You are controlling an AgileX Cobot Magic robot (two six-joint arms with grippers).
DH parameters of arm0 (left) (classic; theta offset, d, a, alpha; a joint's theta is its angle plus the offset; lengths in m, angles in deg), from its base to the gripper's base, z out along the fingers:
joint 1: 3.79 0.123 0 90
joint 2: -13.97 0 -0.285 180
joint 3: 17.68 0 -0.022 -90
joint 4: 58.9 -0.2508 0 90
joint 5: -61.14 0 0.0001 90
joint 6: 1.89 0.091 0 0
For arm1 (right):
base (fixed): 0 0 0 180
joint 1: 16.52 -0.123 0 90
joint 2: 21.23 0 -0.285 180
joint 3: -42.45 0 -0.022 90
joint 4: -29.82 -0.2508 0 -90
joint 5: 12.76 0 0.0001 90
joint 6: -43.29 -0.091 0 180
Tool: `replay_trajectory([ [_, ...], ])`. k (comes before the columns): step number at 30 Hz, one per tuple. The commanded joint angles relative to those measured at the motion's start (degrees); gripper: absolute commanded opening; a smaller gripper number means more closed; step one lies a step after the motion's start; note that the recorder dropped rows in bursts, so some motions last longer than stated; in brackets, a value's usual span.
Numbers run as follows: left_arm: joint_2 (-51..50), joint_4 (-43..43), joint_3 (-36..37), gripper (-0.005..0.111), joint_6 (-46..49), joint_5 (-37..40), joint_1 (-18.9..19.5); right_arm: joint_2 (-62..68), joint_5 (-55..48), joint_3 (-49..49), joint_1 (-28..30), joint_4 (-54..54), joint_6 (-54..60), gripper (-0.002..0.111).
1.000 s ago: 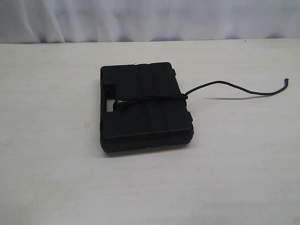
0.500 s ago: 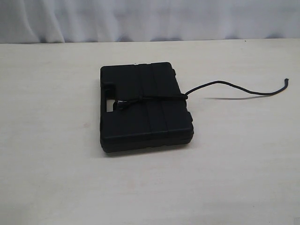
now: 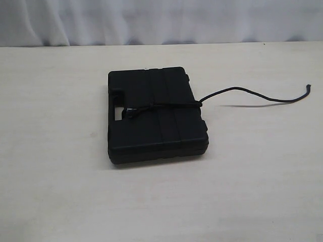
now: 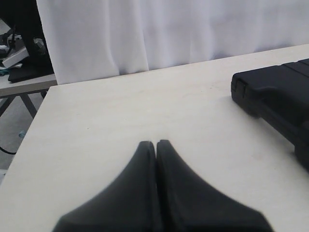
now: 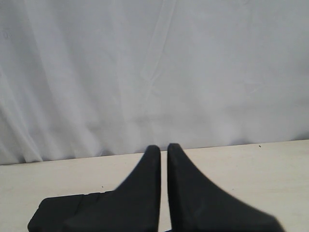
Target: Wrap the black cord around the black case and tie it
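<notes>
The black case [image 3: 156, 116] lies flat in the middle of the table. The black cord [image 3: 166, 105] runs across its top to a knot [image 3: 133, 112] by the handle cut-out, and its loose tail [image 3: 252, 93] trails right over the table to a raised tip. Neither arm shows in the exterior view. In the left wrist view my left gripper [image 4: 156, 143] is shut and empty above bare table, apart from the case [image 4: 275, 92]. In the right wrist view my right gripper [image 5: 163, 147] is shut and holds nothing, and a corner of the case [image 5: 53, 212] shows behind one finger.
The pale table [image 3: 60, 176] stretches around the case on all sides. A white curtain [image 3: 151, 20] hangs behind its far edge. In the left wrist view the table's edge [image 4: 29, 145] drops off beside a stand with equipment [image 4: 19, 53].
</notes>
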Motion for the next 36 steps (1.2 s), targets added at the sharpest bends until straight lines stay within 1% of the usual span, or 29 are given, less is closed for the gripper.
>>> replay_trajectory([
  [1, 0.14, 0.38, 0.19, 0.0, 0.04, -0.16, -0.31, -0.3, -0.05, -0.35, 0.26, -0.2, -0.15, 0.004],
  [8, 0.14, 0.21, 0.19, 0.0, 0.04, 0.09, -0.31, -0.3, -0.05, -0.35, 0.26, -0.2, -0.15, 0.004],
  [10, 0.14, 0.21, 0.19, 0.0, 0.04, 0.09, -0.31, -0.3, -0.03, -0.35, 0.26, 1.06, 2.36, 0.004],
  [15, 0.14, 0.21, 0.19, 0.0, 0.04, 0.09, -0.31, -1.31, -0.2, -1.46, 0.15, 1.33, 1.5, 0.004],
  [19, 0.14, 0.21, 0.19, 0.0, 0.04, 0.09, -0.31, -6.39, 0.33, -5.03, 0.15, 1.44, 1.61, 0.004],
  [24, 0.14, 0.21, 0.19, 0.0, 0.04, 0.09, -0.31, -17.62, 4.6, -12.88, 0.15, 1.44, 1.87, 0.004],
  [28, 0.14, 0.21, 0.19, 0.0, 0.04, 0.09, -0.31, -23.78, 4.6, -16.76, 0.15, 1.44, 5.86, 0.004],
  [36, 0.14, 0.21, 0.19, 0.0, 0.04, 0.09, -0.31, -29.01, 4.48, -21.66, 0.15, 1.44, 7.63, 0.004],
])
